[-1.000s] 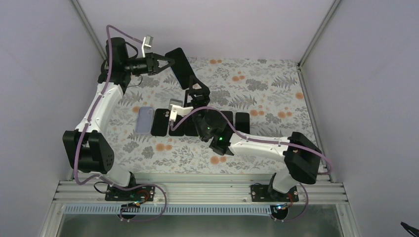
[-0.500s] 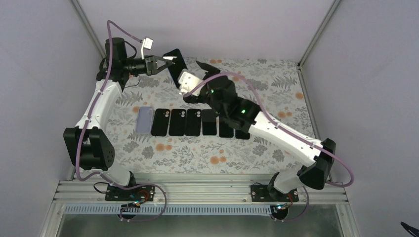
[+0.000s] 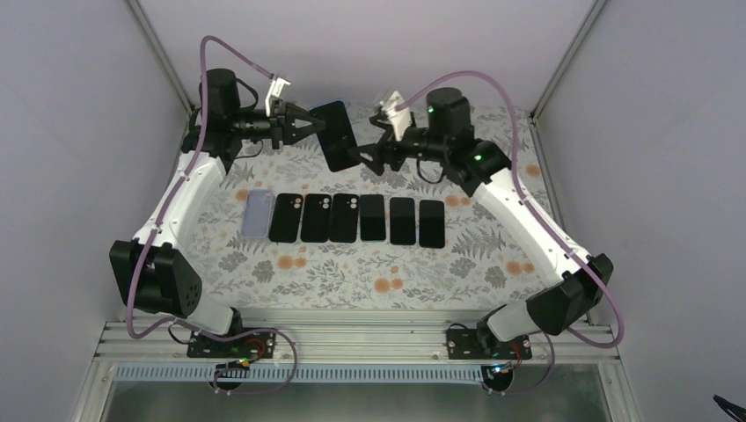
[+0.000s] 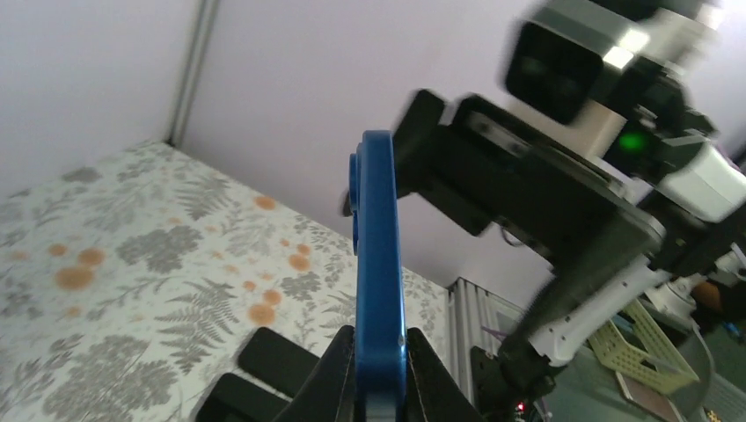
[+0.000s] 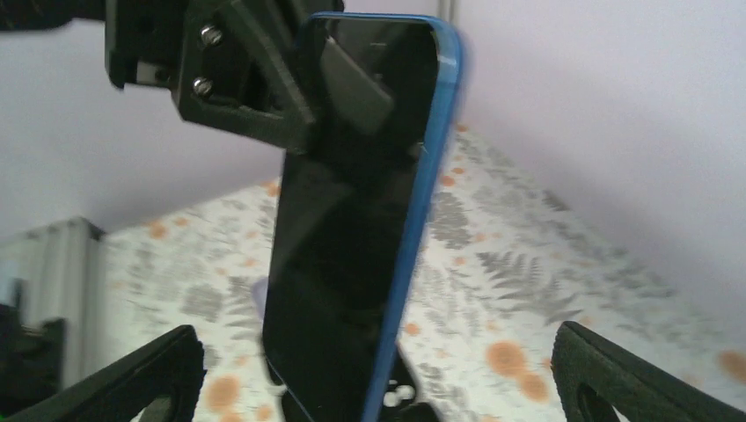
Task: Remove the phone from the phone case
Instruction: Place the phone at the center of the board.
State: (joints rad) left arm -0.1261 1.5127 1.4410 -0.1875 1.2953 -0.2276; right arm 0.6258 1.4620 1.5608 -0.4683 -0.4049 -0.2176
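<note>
The right arm has left the row in the middle of the table and has swung up to the far side. The right tool [image 3: 368, 156] now faces the dark-screened phone in a blue plastic case [image 3: 337, 136]. Its two fingers [image 5: 132, 374] are spread wide, one on each side of the phone, and I cannot tell if they touch it. The left tool [image 3: 313, 126] has kept clamped on one end of the case and holds it in the air above the far part of the table. The phone sits inside its case, so I judge that the pulling apart is only about to begin.

Nearest, a grey metal rail [image 3: 352, 338] carries both bases. Then comes the table with its cloth of grey ferns and orange flowers [image 3: 317, 272]. On it lie a pale lilac case [image 3: 256, 214] and six black slabs [image 3: 344, 218] in one line. Plain lilac walls [image 3: 369, 44] close the room.
</note>
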